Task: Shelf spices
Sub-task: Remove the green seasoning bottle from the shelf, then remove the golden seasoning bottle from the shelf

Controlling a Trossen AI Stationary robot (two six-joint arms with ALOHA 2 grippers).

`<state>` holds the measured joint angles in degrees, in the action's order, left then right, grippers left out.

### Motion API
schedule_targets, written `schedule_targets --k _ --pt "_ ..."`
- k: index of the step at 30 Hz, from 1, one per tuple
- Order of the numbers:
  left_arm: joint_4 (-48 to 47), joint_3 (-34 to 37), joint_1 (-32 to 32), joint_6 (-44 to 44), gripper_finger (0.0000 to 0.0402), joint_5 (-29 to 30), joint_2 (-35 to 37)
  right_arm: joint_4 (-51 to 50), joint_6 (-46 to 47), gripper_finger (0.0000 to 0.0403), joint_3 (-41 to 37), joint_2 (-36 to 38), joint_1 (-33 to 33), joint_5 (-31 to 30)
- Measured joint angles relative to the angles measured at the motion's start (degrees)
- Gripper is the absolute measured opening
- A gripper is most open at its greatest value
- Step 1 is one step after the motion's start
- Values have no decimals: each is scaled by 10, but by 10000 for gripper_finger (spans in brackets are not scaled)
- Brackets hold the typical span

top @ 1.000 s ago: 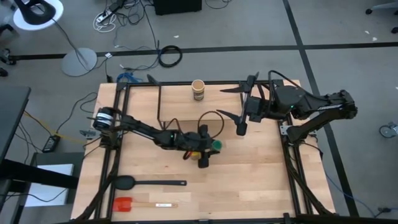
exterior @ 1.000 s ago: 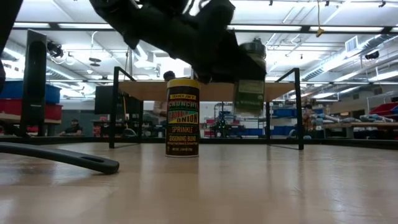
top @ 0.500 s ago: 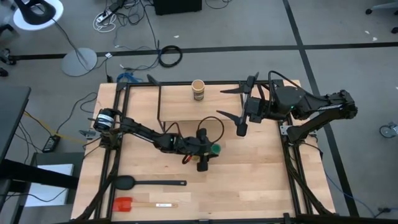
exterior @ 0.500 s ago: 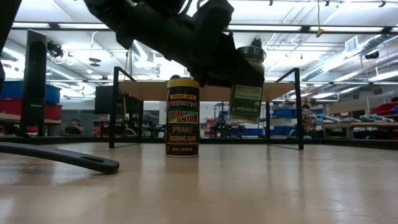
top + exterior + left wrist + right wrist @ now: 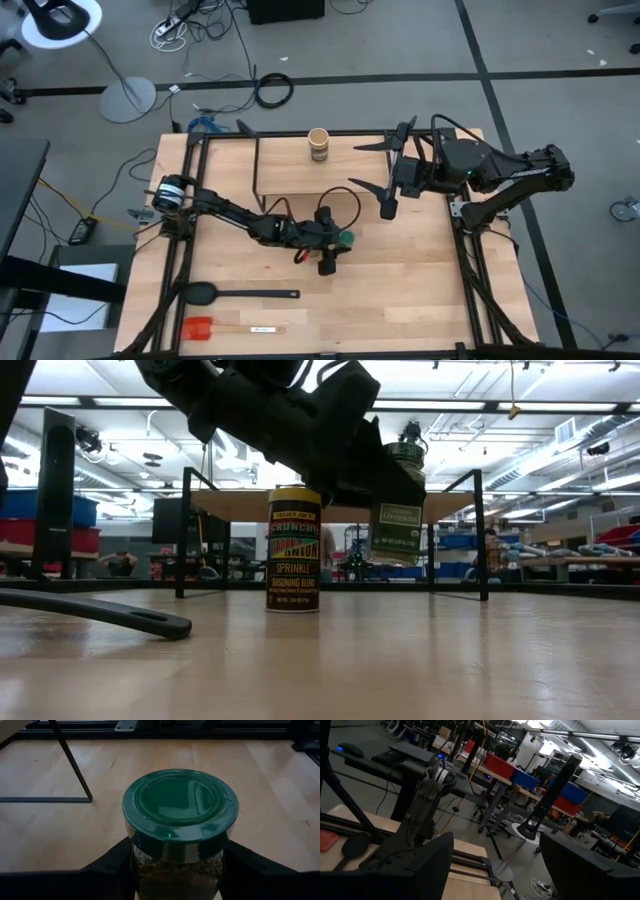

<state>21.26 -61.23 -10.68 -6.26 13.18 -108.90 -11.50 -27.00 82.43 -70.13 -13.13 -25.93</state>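
My left gripper (image 5: 338, 243) reaches in from the table's left to the table's middle and is shut on the green-lidded jar (image 5: 345, 238), which also shows in the low view (image 5: 398, 510). The yellow-lidded jar (image 5: 293, 550) stands on its base on the table beside it. Near the far edge, the tan-topped jar (image 5: 318, 145) stands on the shelf (image 5: 290, 165); the shelf board (image 5: 240, 506) rests on thin black legs. My right gripper (image 5: 352, 165) hovers open over the shelf's right part. My left gripper pinches the green-lidded jar between its two fingers (image 5: 112, 865), one on each side of the glass body (image 5: 177, 870) just under the lid (image 5: 180, 805). The fingers come roughly level from the table's left. The jar is lifted clear of the table and nearly upright.
A black spoon (image 5: 240, 294) and a red spatula (image 5: 215, 328) lie near the table's near-left corner. The shelf's black legs (image 5: 480, 535) stand behind the held jar. Bare tabletop (image 5: 420, 290) lies on the near right.
My left gripper, still shut on the green-lidded jar, has sunk a little and shifted slightly toward the table's near edge. The jar has stayed clear of the table and tipped briefly. The yellow-lidded jar has not moved.
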Motion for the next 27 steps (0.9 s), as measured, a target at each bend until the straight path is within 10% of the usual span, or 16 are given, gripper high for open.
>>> schedule_targets --k 27 --pt "30 0 0 -15 250 14 24 0 0 293 0 0 -2 0"
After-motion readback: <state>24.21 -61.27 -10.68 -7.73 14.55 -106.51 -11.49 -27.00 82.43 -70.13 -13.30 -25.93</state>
